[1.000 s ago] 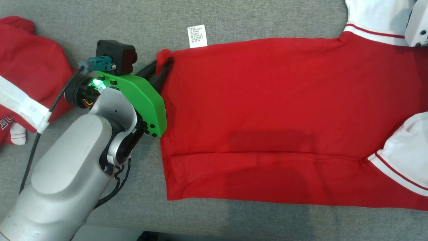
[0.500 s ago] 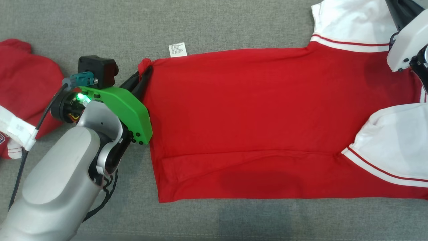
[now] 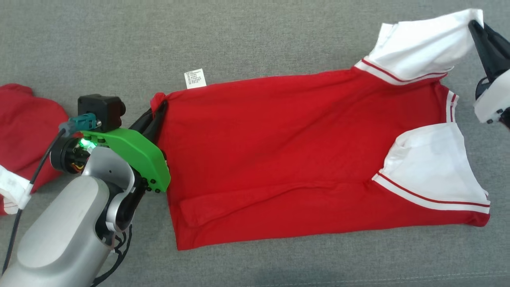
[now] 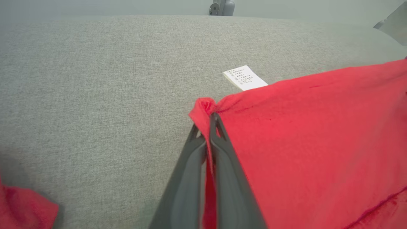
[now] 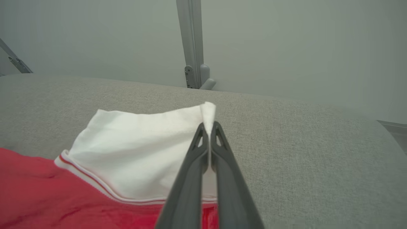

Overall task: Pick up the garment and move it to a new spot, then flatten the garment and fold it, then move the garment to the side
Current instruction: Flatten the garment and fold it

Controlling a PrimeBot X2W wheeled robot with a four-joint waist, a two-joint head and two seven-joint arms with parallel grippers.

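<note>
The garment [image 3: 287,151] is a red shirt with white sleeves, lying spread across the grey surface. A white label [image 3: 195,78] pokes out at its far hem edge. My left gripper [image 3: 158,107] is shut on the hem's far left corner [image 4: 203,108], the red cloth bunched between its dark fingers [image 4: 222,165]. At the upper right, my right gripper [image 3: 475,24] is shut on the tip of the far white sleeve [image 5: 208,113], which is lifted a little. The near white sleeve [image 3: 430,167] lies folded onto the red body.
Another red and white piece of clothing [image 3: 24,131] lies at the left edge, beside my left arm. The grey cushion [image 3: 255,40] stretches beyond the shirt. A grey post [image 5: 192,44] and pale wall stand behind it.
The head camera has shifted, so the whole shirt now shows, further left and lower. My left gripper has closed onto the hem corner. The far sleeve is now raised in my right gripper.
</note>
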